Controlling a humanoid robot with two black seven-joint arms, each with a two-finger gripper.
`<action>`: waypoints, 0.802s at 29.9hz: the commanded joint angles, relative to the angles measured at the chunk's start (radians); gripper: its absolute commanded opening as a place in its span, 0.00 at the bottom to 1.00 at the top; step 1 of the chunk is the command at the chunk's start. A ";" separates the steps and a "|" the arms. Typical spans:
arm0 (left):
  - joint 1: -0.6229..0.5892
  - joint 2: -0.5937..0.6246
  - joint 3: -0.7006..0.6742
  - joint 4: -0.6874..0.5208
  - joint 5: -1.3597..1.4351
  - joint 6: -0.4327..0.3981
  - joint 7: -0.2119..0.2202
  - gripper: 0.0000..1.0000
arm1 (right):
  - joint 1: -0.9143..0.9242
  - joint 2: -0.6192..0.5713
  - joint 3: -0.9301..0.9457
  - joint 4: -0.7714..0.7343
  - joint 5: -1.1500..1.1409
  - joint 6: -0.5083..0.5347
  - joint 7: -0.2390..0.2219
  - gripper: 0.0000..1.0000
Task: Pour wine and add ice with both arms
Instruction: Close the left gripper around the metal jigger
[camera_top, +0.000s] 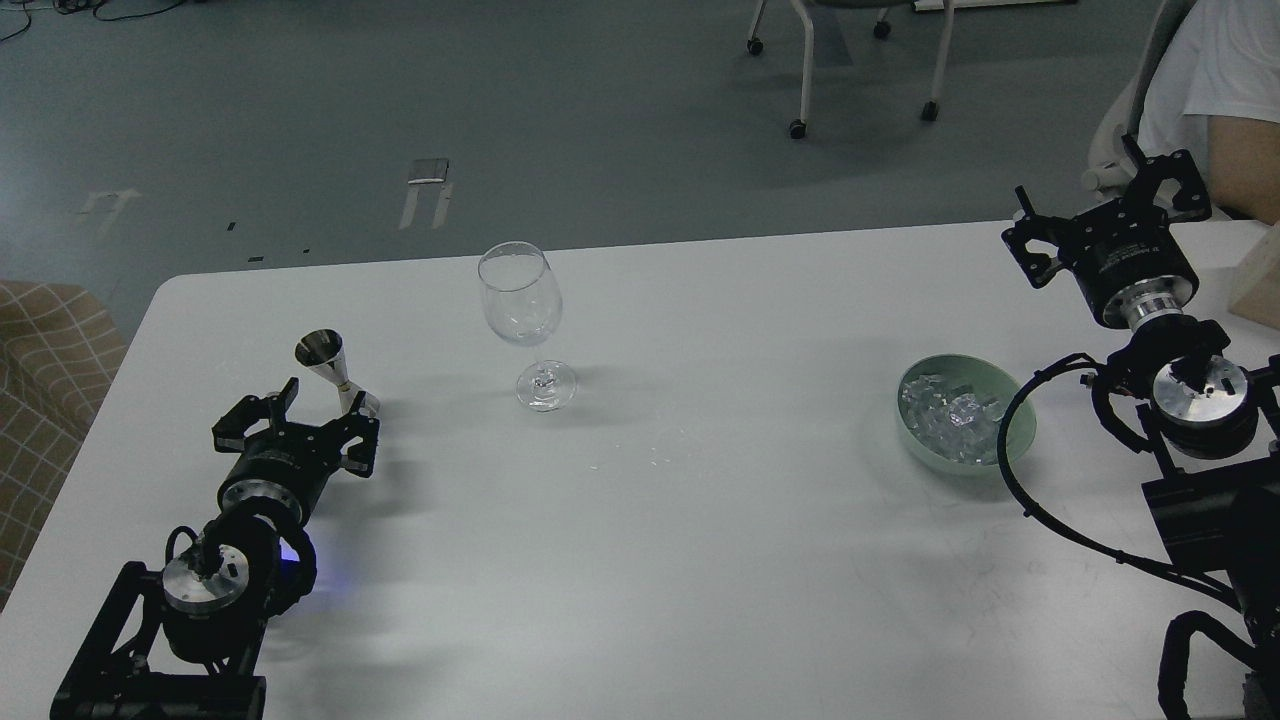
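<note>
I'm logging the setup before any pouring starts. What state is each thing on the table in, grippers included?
Wine glass: upright, empty.
Jigger: upright, not held.
Bowl: upright, holds ice.
Left gripper: jaws open, empty, just short of the jigger.
Right gripper: jaws open, empty, beyond the bowl.

The ice (950, 420), a heap of small clear glassy cubes, lies in a pale green bowl (1022, 425) below and left of the right gripper (1105, 225); the empty wine glass (520, 320) stands upright, up and right of the left gripper (300, 420), whose claws are spread apart.
</note>
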 joint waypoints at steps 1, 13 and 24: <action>-0.019 -0.003 0.000 0.018 0.000 0.001 -0.002 0.70 | 0.000 -0.001 -0.002 -0.001 0.000 0.000 -0.002 1.00; -0.025 -0.038 -0.004 0.043 -0.001 -0.005 -0.006 0.70 | -0.003 0.005 -0.007 -0.001 -0.002 -0.002 -0.002 1.00; -0.043 -0.030 -0.001 0.044 0.000 -0.022 -0.005 0.69 | -0.015 0.000 -0.004 0.001 -0.002 -0.011 -0.004 1.00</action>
